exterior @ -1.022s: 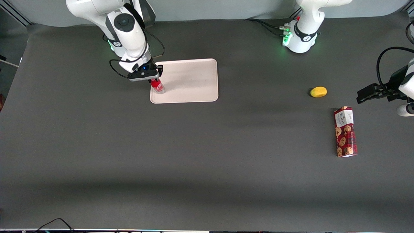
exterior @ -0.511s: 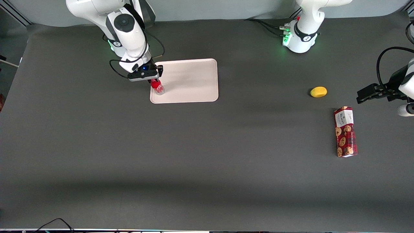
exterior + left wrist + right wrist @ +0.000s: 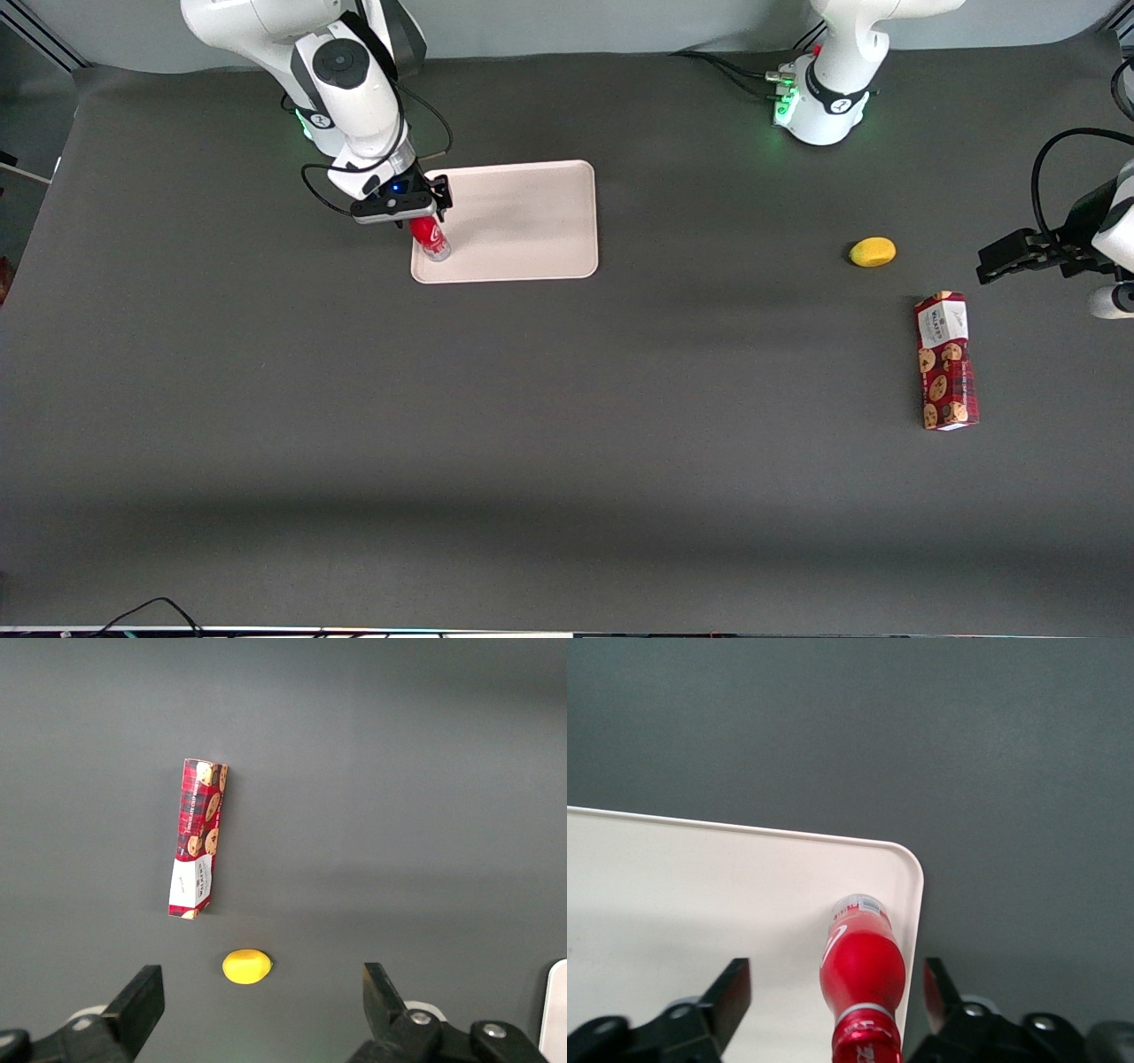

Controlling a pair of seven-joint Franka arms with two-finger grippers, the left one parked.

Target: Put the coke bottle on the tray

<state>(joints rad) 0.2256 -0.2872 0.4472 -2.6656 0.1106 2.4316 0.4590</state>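
Note:
The coke bottle (image 3: 431,237) with red cap, red label and clear base stands on the pale pink-beige tray (image 3: 523,221), in the tray's corner nearest the front camera on the working arm's side. In the right wrist view the bottle (image 3: 864,970) stands between my fingers (image 3: 726,997), which are spread wide and do not touch it, next to the tray's rounded corner (image 3: 908,864). My gripper (image 3: 416,213) is open around the top of the bottle.
A yellow lemon-like object (image 3: 873,252) and a red cookie box (image 3: 946,361) lie toward the parked arm's end of the table; both show in the left wrist view, the yellow object (image 3: 246,966) and the box (image 3: 197,837).
The gripper has let go of the bottle. The bottle stays on the tray's corner.

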